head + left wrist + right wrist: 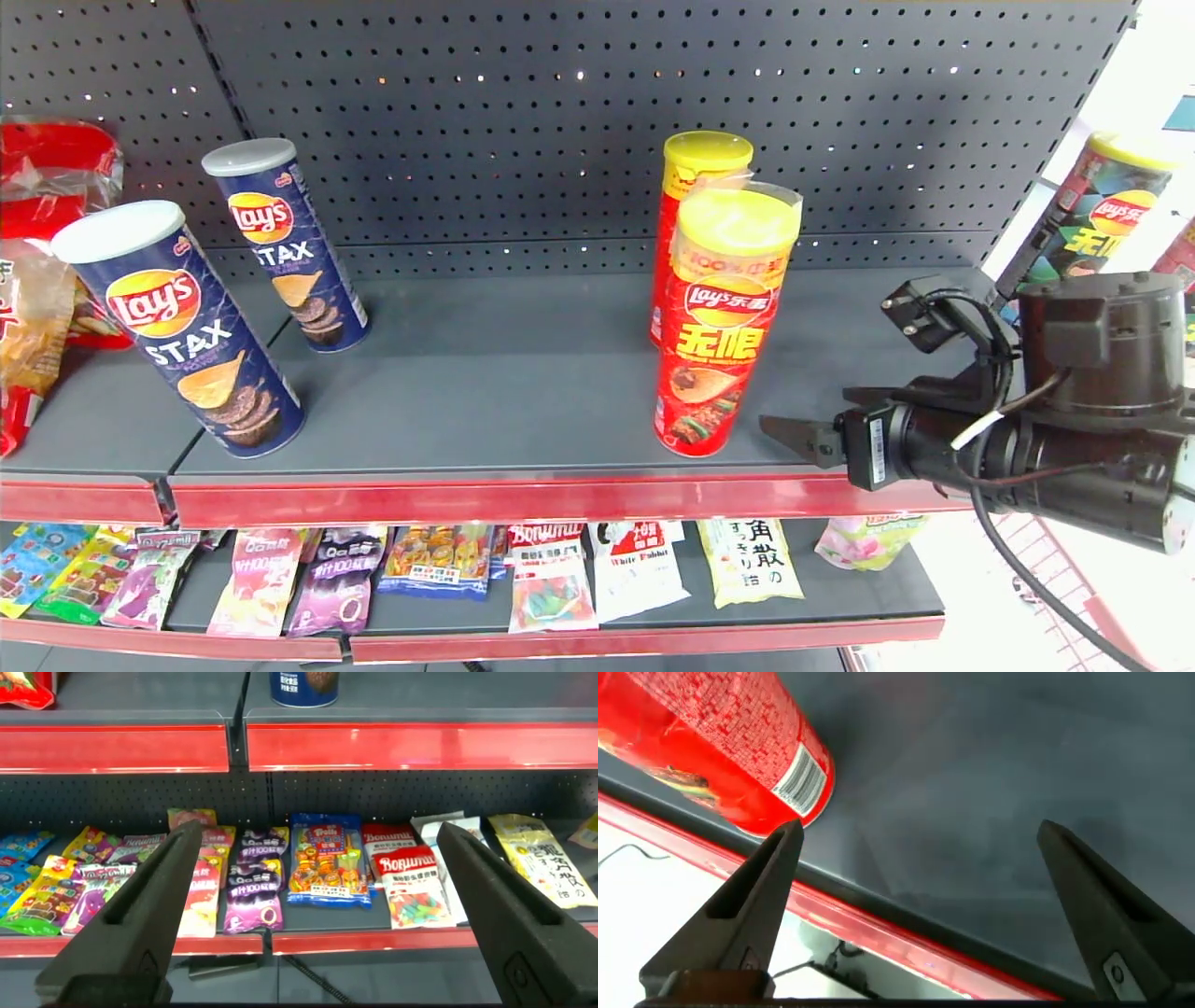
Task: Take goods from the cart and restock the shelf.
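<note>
Two red chip cans with yellow lids stand on the grey upper shelf [523, 373], a front red can [724, 327] near the red front edge and a rear red can [695, 173] behind it. My right gripper [794, 431] hovers open just right of the front can, at shelf-edge height, holding nothing. Its wrist view has the red can [719, 747] beside one finger of the right gripper [920, 835]. Two blue chip cans [182, 327] [285, 243] stand at the shelf's left. My left gripper [318, 835] is open and empty, facing the lower shelf.
Several candy bags [439, 560] [322, 859] lie along the lower shelf. Red snack bags [37, 233] crowd the upper shelf's far left. Another can [1106, 215] stands in the cart at the right. Bare shelf lies between the blue and red cans.
</note>
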Available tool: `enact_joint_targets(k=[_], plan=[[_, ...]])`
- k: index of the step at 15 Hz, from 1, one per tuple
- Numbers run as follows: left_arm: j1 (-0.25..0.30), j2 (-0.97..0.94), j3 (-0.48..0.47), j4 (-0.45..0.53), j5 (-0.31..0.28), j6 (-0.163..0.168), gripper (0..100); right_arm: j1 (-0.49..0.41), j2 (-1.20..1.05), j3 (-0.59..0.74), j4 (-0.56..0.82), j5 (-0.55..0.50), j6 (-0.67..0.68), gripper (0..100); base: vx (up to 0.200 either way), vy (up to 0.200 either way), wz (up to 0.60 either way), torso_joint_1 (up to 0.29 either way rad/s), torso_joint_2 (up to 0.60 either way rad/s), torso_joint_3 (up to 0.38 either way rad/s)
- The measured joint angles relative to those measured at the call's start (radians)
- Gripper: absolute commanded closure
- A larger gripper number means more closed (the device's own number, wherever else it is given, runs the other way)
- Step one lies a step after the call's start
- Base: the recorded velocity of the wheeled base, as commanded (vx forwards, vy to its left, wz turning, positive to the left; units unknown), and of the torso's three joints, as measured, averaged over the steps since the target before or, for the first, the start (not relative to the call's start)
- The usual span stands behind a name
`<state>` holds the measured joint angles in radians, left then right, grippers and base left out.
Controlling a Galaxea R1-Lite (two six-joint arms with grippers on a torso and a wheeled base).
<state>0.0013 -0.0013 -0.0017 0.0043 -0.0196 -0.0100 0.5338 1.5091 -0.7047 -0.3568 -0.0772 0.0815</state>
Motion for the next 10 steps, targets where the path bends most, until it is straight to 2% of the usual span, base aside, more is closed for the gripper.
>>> enact_joint_targets(k=[10], plan=[[0.0, 0.0, 0.0, 0.0, 0.0, 0.0, 0, 0.007, 0.079, -0.064, -0.001, -0.009, -0.015, 0, 0.0, 0.0, 0.0, 0.0, 0.0, 0.0]])
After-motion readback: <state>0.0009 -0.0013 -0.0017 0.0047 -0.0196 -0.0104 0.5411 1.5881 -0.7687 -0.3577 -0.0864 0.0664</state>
